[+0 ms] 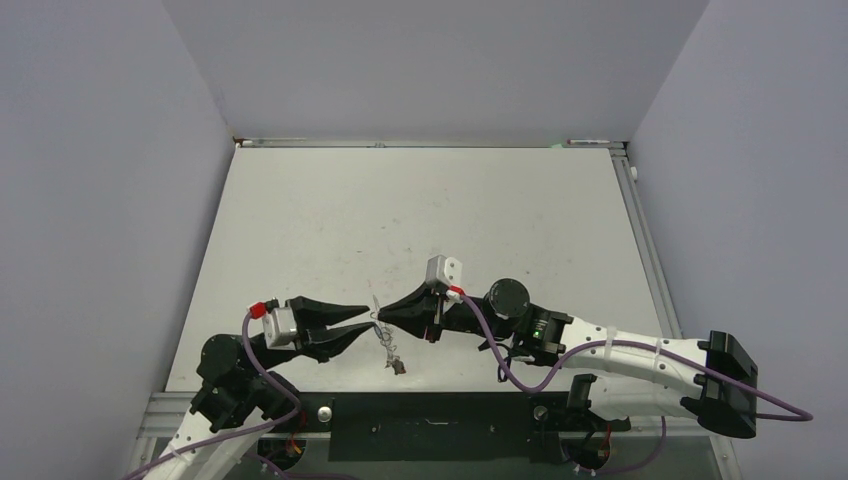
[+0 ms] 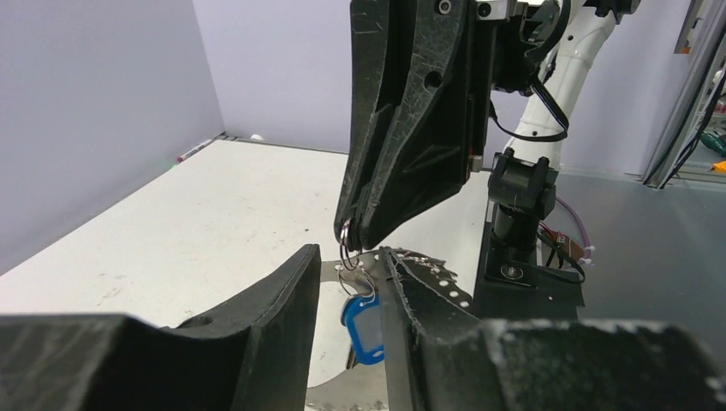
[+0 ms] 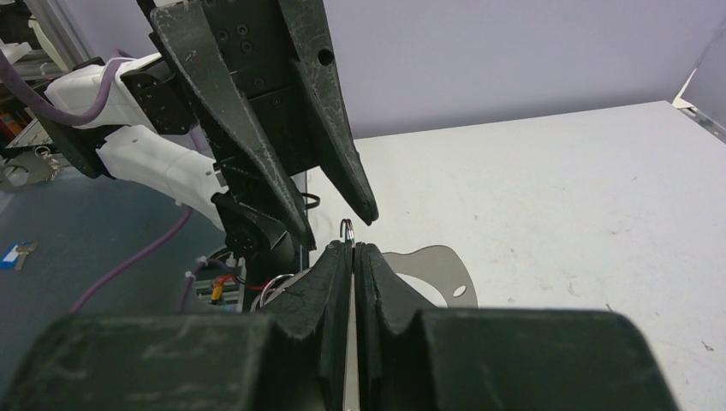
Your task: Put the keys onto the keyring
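The keyring, a flat grey plate (image 2: 425, 267) with small holes along its edge, hangs in the air over the table's near edge. My right gripper (image 3: 352, 248) is shut on one of its wire split rings (image 3: 347, 229). In the top view the plate (image 1: 388, 345) shows edge-on below both gripper tips. A key with a blue tag (image 2: 366, 325) dangles from a wire ring on the plate, between the spread fingers of my left gripper (image 2: 349, 253). That gripper is open; the tag hangs close to its right finger (image 2: 402, 300). From above, the left gripper (image 1: 368, 318) and right gripper (image 1: 383, 313) meet tip to tip.
The white table (image 1: 430, 220) stretches away behind the grippers, walled by lilac panels on three sides. A black mounting rail (image 1: 430, 412) with the arm bases runs along the near edge, and purple cables (image 1: 520, 370) loop beside the right arm.
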Tool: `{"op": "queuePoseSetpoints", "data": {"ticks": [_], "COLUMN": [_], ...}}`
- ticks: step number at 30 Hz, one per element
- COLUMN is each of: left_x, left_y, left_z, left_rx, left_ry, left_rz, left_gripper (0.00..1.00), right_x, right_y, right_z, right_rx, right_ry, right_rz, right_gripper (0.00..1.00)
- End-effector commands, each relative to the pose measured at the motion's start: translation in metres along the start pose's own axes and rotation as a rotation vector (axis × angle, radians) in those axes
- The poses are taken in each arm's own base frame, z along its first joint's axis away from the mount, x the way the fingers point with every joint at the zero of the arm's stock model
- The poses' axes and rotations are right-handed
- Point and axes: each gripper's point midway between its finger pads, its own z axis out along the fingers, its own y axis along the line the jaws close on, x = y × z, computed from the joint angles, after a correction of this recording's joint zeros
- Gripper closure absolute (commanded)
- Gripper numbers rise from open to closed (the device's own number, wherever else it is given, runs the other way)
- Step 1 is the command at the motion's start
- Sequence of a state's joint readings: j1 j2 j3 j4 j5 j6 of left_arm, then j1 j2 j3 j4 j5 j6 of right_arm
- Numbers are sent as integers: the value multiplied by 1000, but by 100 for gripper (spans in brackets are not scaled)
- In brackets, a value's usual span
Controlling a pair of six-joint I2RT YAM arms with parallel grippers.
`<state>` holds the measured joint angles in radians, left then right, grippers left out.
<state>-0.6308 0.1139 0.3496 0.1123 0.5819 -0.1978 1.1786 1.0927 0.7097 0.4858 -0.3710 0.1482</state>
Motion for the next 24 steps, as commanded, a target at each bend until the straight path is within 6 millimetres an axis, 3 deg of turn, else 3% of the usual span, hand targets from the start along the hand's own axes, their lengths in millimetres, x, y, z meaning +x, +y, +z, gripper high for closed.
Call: {"op": "queuePoseSetpoints", "data": {"ticks": [1, 12, 16, 24], "left_x": [-15, -6, -6, -9], "left_y": [5, -6, -10, -8], "left_z": [-2, 4, 4, 1], "left_rx": [-41, 46, 70, 54], "left_ry": [-40, -4, -4, -4], "left_rz": [33, 1, 2, 36], "left_gripper": [75, 84, 100, 100], "right_x": [-31, -32, -30, -22], "right_y": [11, 16, 20, 23], "right_z": [-1, 3, 5, 5], "right_rx": [-48, -75, -93, -115], "right_ry": [-111, -118, -115, -59], "right_rz": [-22, -19, -19, -39], "right_gripper": [95, 95, 95, 94]}}
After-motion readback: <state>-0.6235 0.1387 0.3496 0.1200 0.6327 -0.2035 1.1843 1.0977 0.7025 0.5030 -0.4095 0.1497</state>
